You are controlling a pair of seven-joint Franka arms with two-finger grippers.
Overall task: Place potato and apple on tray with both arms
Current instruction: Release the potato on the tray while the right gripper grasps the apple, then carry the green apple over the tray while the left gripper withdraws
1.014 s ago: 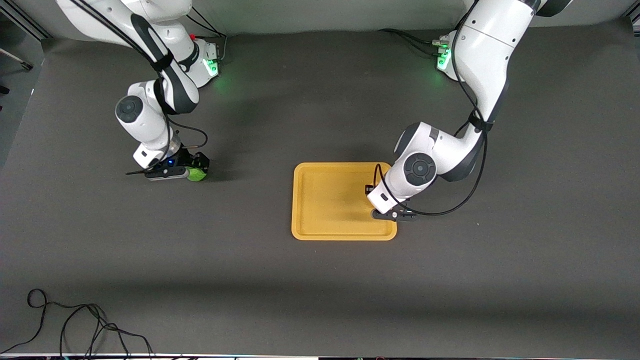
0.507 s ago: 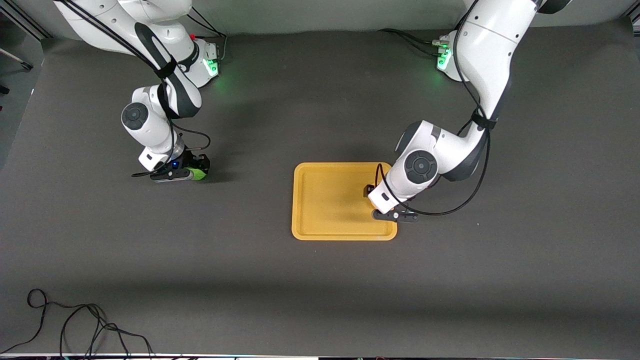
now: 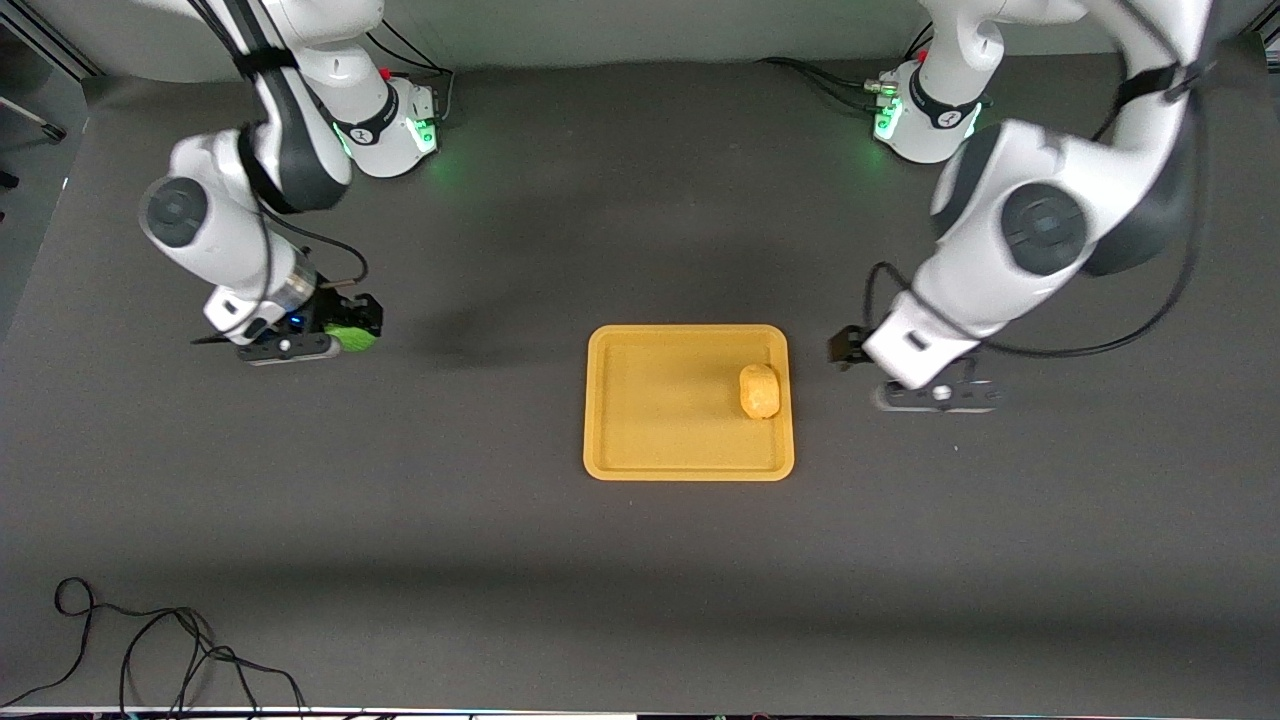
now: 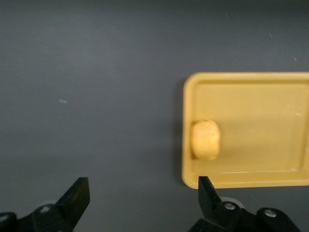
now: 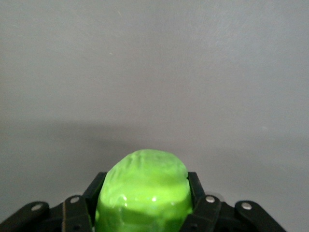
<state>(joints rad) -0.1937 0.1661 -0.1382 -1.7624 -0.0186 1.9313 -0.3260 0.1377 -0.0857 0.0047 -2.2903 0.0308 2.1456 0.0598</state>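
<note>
The yellow-orange potato point(image 3: 760, 390) lies on the yellow-orange tray point(image 3: 650, 440), close to the rim at the left arm's end; it also shows in the left wrist view point(image 4: 206, 139) on the tray point(image 4: 260, 111). My left gripper point(image 3: 915, 385) is open and empty, raised over the bare mat beside the tray; in the left wrist view point(image 4: 143, 198) its jaws stand wide apart. My right gripper point(image 3: 335, 335) is shut on the green apple point(image 3: 350, 337) and holds it above the mat toward the right arm's end. The apple fills the jaws in the right wrist view point(image 5: 142, 191).
A dark grey mat point(image 3: 640, 580) covers the table. A loose black cable point(image 3: 150, 650) lies near the front corner at the right arm's end. The two green-lit bases point(image 3: 425, 130) stand along the back edge.
My left gripper let go of the potato on the tray, opened, and rose away off the tray toward its own end. My right gripper lifted the apple off the mat.
</note>
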